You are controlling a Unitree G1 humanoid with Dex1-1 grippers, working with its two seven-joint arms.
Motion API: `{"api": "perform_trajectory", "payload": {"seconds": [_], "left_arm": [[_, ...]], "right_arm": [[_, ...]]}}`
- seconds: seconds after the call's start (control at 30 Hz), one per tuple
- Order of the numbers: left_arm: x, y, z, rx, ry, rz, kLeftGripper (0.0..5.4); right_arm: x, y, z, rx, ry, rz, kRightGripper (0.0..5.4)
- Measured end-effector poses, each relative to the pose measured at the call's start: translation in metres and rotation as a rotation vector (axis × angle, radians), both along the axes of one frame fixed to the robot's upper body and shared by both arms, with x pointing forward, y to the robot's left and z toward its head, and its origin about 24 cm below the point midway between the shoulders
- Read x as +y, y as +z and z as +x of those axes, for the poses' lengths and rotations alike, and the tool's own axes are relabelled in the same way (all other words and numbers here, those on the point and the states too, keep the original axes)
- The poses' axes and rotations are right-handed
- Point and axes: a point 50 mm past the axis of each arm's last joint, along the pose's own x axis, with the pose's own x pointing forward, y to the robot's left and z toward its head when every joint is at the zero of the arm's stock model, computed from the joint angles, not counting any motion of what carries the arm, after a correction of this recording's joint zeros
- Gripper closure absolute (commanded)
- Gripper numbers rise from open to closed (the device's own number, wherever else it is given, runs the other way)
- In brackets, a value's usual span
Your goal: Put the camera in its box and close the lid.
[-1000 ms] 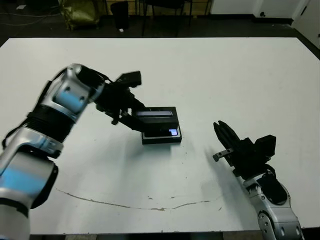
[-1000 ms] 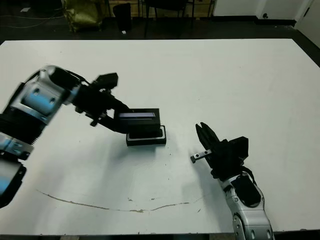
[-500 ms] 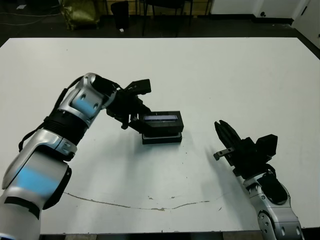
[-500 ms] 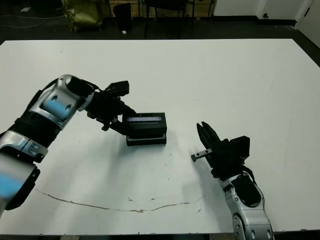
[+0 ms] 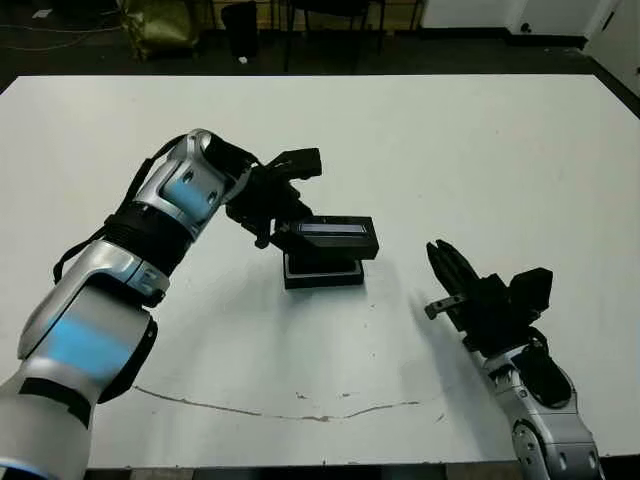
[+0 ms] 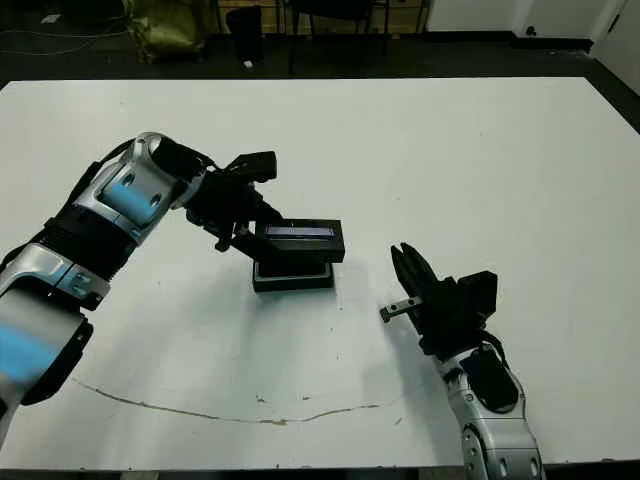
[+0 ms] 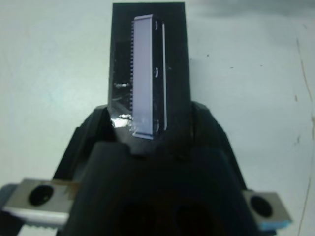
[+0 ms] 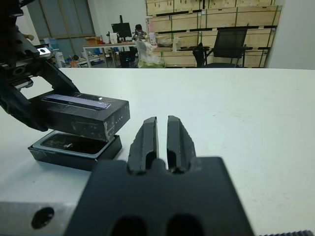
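Note:
My left gripper (image 5: 281, 232) is shut on one end of the lid (image 5: 327, 238), a black cover with a silvery stripe (image 7: 145, 78) on top. The lid hangs level just above the box (image 5: 322, 272), apart from it and overhanging its right side. The box (image 8: 69, 158) is a shallow black tray resting mid-table. Inside it lies the camera (image 8: 74, 142), whose glossy dark face shows under the lid in the right wrist view. My right gripper (image 5: 446, 277) is shut and holds nothing, low over the table to the right of the box.
A thin brown line (image 5: 300, 411) runs across the white table near its front edge. Beyond the far edge are a yellow bag (image 5: 160, 25) and chair legs. An office chair (image 8: 229, 46) and wooden crates stand in the background.
My left arm has carried the lid to the right and levelled it, so it now covers the box from above. The right gripper has stayed in place.

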Motion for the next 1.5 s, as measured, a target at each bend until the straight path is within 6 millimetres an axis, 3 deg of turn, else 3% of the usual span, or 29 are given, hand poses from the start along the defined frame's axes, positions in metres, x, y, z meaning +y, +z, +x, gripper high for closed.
{"api": "perform_trajectory", "payload": {"seconds": [0.2,1.5], "left_arm": [[-0.002,0.006,0.000,-0.015,-0.023,0.007,2.94],[-0.005,-0.006,-0.004,0.011,-0.060,0.133,2.94]], "right_arm": [[0.001,-0.001,0.000,-0.008,-0.004,-0.009,5.40],[0.001,-0.005,-0.002,-0.011,-0.010,-0.014,5.40]]}}
